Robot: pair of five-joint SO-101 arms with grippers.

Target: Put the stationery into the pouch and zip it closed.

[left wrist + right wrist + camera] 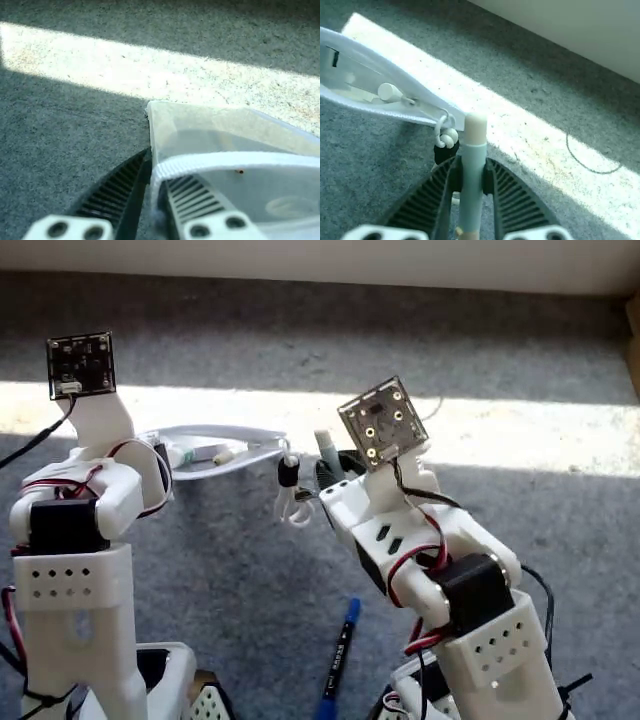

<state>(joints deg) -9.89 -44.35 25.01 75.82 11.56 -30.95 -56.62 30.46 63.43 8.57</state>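
The left tool [153, 167] is clamped tight on the pouch [220, 132] rim, at 10 o'clock on the carpet [250, 560]. The right tool [470, 165] is closed around a pale marker [474, 135], just beside the pouch's zip pull [446, 137]. A blue pen [340, 652] lies at 6 o'clock.

White translucent pouch [210, 130], pale blue marker [471, 170], blue pen [339, 658], grey carpet [250, 570]

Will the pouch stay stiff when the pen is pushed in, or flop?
Probably floppy: the pouch is thin see-through sheet, bending where the left claw pinches its rim. Likely light too, so it may slide on the carpet.
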